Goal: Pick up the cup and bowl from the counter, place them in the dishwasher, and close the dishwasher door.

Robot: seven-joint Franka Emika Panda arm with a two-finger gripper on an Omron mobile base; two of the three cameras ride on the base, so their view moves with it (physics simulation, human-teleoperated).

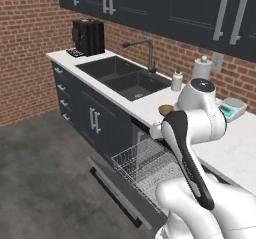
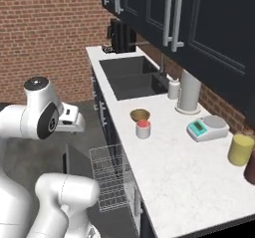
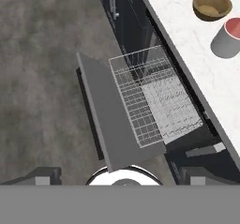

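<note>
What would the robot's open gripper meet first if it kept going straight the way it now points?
Probably the flat grey dishwasher door lying open below the gripper, beside the grey-white wire rack; depth is unclear.

Arm (image 1: 192, 133): glossy white shell, fat rounded links, smooth, w/ dark charcoal strip running along one link. Joint cap (image 1: 202, 84) on top: dark grey disc w/ pale centre. In right base view, same arm (image 2: 37, 115) w/ round dark grey side disc at the joint, and a boxy white hand block (image 2: 69, 120) w/ grey underside. Finger tips (image 3: 44, 175): small, dark grey, squared, lighter grey pad faces.
</note>
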